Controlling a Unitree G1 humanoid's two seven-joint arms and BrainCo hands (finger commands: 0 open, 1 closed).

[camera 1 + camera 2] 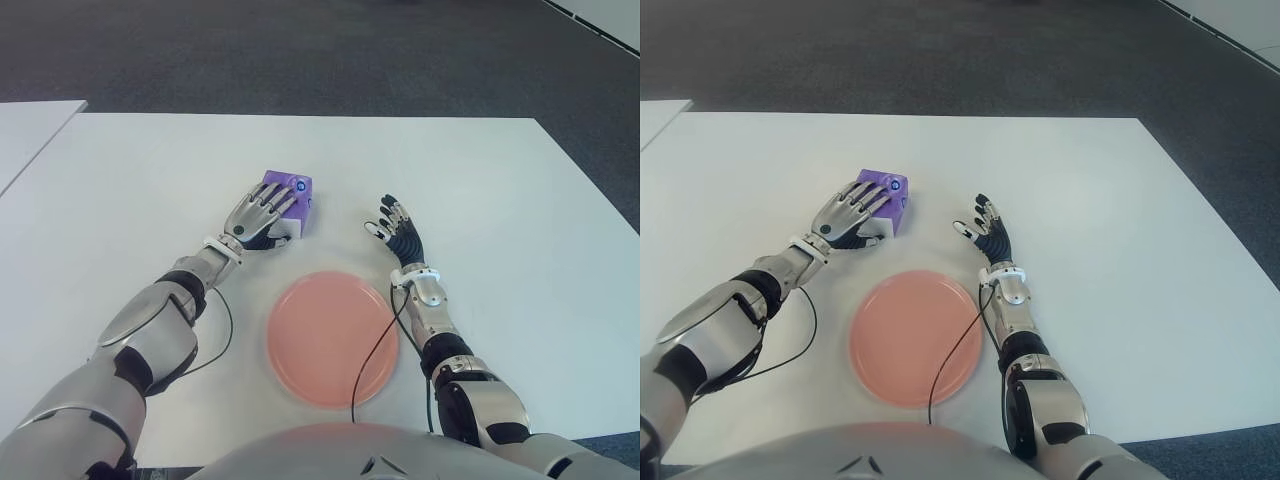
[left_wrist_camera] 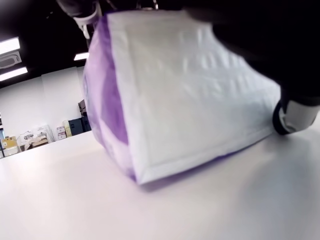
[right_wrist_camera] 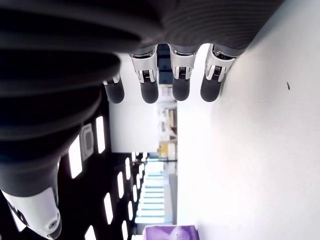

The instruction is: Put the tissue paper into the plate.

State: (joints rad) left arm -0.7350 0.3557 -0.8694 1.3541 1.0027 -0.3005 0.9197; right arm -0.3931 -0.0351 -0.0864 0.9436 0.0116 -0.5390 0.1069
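Tissue paper: a purple and white pack point(image 1: 291, 200) lies on the desk point(image 1: 500, 200), beyond the plate and toward the robot's left, apart from the plate's rim.
Hidden parts: the left hand covers part of the near and top side of the pack in the eye views, but much of its purple top still shows there; the left wrist view shows its white face and a purple edge point(image 2: 175, 95) from very close, with the palm as a dark blur above it.
Left hand: it point(image 1: 262, 215) lies over the pack, fingers point(image 1: 272, 203) stretched across the top and a thumb tip against the pack's lower side in the wrist view; whether the grip has fully closed cannot be told.
Right hand: it point(image 1: 398, 231) shows to the right of the pack and just beyond the plate's right edge, fingers point(image 3: 180, 82) spread and holding nothing.
Plate: pink and round point(image 1: 333, 338), close before the robot between the two forearms.
In the way: a black cable point(image 1: 378, 345) from the right wrist crosses the plate's right side.
Surroundings: dark carpet floor point(image 1: 300, 50) lies past the desk.
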